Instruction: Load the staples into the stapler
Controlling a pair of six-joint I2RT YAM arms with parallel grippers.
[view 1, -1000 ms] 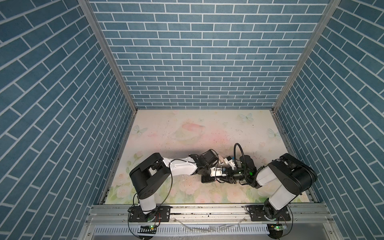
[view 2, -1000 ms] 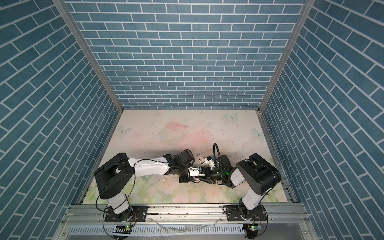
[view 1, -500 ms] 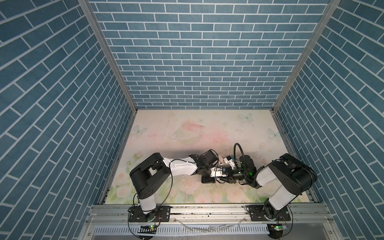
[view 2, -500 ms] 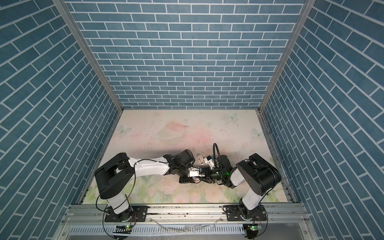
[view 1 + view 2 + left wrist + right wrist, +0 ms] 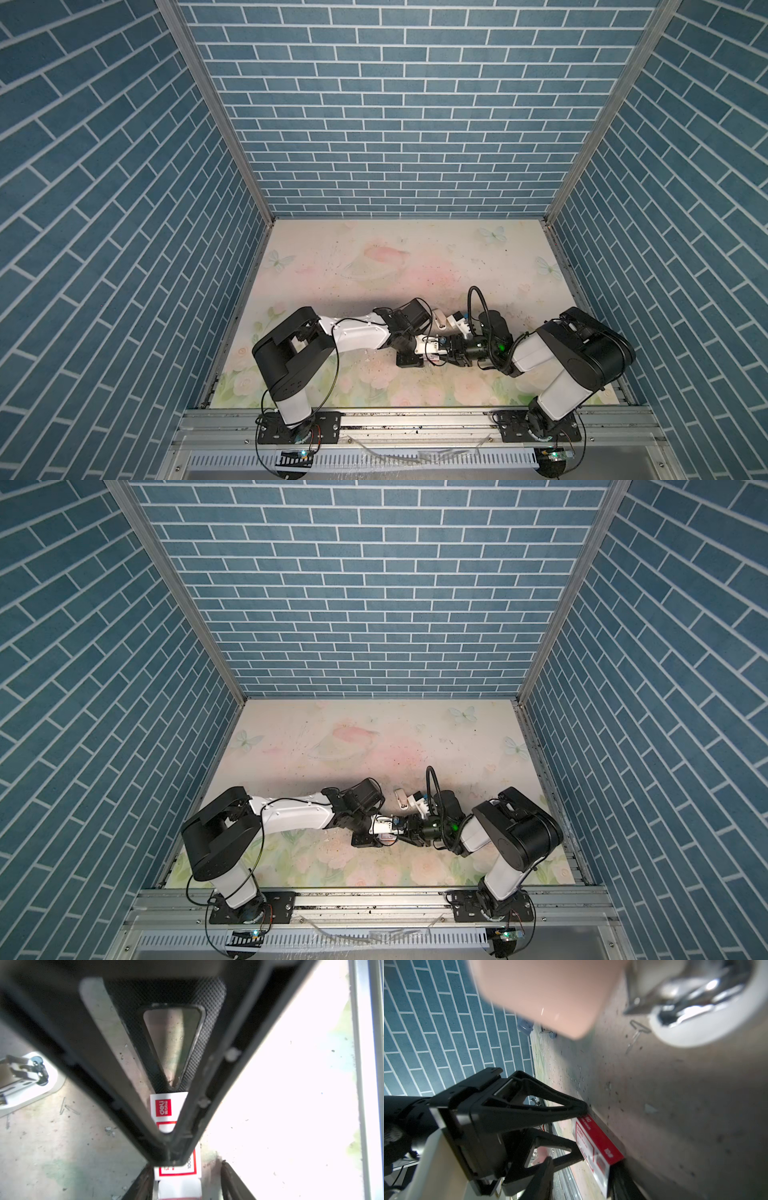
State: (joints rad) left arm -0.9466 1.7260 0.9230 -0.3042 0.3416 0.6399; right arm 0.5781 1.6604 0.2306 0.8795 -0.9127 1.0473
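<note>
The staples' red-and-white box (image 5: 176,1167) lies flat on the mat between both grippers, also seen in a top view (image 5: 434,347). No staple strip shows. My left gripper (image 5: 185,1182) straddles the box's width, open, one finger touching it and a gap at the other. My right gripper (image 5: 583,1176) is rolled on its side and open. Its lower finger (image 5: 618,1180) sits by the box (image 5: 598,1147) end, its upper finger (image 5: 546,1169) well off the label face. The pink-and-white stapler (image 5: 439,322) lies just behind, metal rail exposed (image 5: 691,1001).
Loose single staples (image 5: 636,1036) and small debris are scattered over the floral mat (image 5: 374,270). Blue brick walls (image 5: 395,124) enclose three sides, and a metal rail (image 5: 415,419) runs along the front. The two grippers' fingers overlap closely at the box.
My left gripper's jaws have spread apart around the box. Both arms stay almost where they were, and the box has not visibly moved.
</note>
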